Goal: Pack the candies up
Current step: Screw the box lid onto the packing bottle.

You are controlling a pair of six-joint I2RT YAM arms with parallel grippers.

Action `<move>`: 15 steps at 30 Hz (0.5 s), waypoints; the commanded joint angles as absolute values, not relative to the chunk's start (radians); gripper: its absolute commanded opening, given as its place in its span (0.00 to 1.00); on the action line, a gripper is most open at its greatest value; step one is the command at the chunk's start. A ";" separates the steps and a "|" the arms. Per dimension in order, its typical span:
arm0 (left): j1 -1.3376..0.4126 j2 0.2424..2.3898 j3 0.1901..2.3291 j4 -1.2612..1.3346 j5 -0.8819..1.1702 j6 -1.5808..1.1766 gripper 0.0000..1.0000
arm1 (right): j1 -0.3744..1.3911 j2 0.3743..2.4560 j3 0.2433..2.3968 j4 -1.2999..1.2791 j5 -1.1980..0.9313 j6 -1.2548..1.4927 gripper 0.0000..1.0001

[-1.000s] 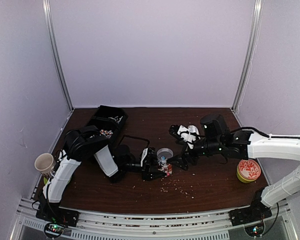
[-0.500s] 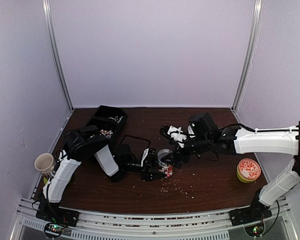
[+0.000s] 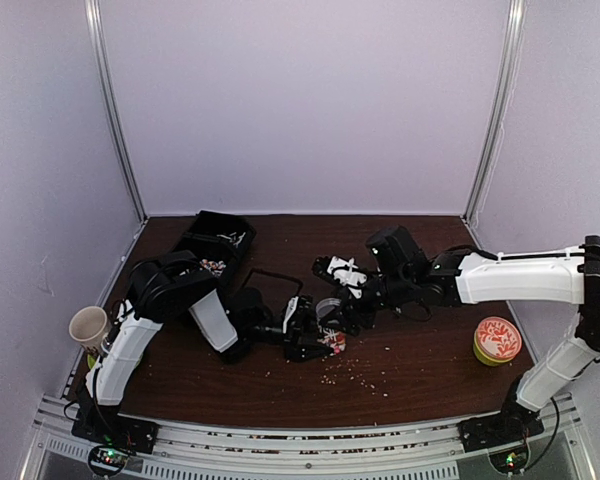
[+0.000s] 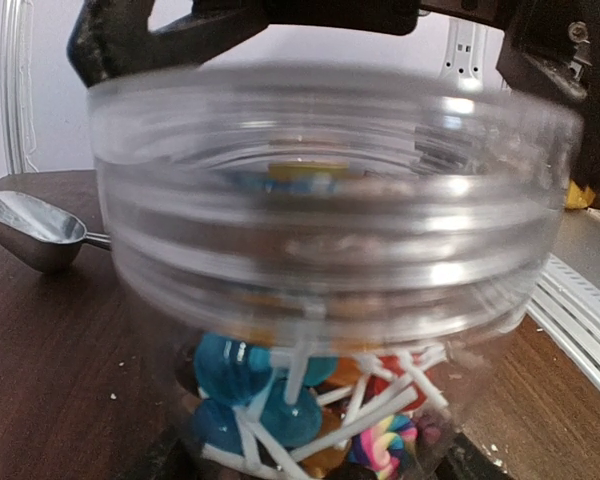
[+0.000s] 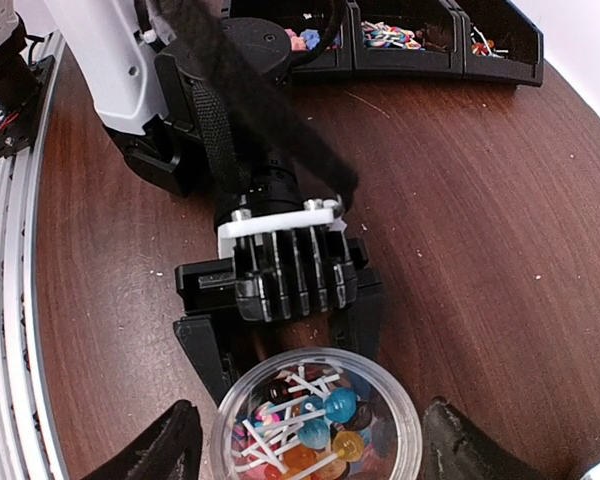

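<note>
The left pincer point(image 5: 285, 345) pinches the clear jar point(image 5: 315, 412) low on its wall, apparently steadying it upright with its mouth free. The candies point(image 5: 302, 428) lie at the bottom of the jar. The right pincer point(image 5: 315, 445) hangs spread above the jar, one finger on either side of the rim, probably lining up to grasp it.
</note>
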State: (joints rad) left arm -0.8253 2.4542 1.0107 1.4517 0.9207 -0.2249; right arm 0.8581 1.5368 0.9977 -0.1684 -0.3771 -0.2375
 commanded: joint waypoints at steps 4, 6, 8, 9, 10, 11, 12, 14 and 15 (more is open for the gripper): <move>-0.818 2.496 1.017 1.407 0.924 -0.201 0.56 | 0.862 1.554 1.030 -0.192 -0.391 -0.232 0.67; -0.819 2.496 1.014 1.405 0.919 -0.200 0.56 | 0.862 1.553 1.030 -0.191 -0.388 -0.228 0.64; -0.818 2.494 1.011 1.402 0.905 -0.196 0.56 | 0.862 1.551 1.029 -0.190 -0.387 -0.222 0.60; -0.818 2.492 1.009 1.399 0.897 -0.189 0.56 | 0.862 1.552 1.030 -0.190 -0.387 -0.221 0.59; -0.818 2.490 1.006 1.394 0.888 -0.186 0.56 | 0.862 1.553 1.031 -0.192 -0.386 -0.220 0.58; -0.818 2.487 1.004 1.386 0.875 -0.180 0.56 | 0.863 1.554 1.032 -0.195 -0.382 -0.220 0.57; -0.818 2.484 1.002 1.381 0.864 -0.175 0.56 | 0.862 1.555 1.033 -0.198 -0.378 -0.218 0.56; -0.819 2.478 0.996 1.371 0.834 -0.164 0.56 | 0.862 1.557 1.034 -0.203 -0.365 -0.209 0.54; -0.818 2.475 0.992 1.367 0.813 -0.160 0.56 | 0.862 1.559 1.034 -0.205 -0.358 -0.204 0.53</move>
State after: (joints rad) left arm -0.8253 2.4535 1.0157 1.4342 0.9005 -0.2012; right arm 0.8577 1.5436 1.0088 -0.1871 -0.3737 -0.2337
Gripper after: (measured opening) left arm 0.641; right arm 0.652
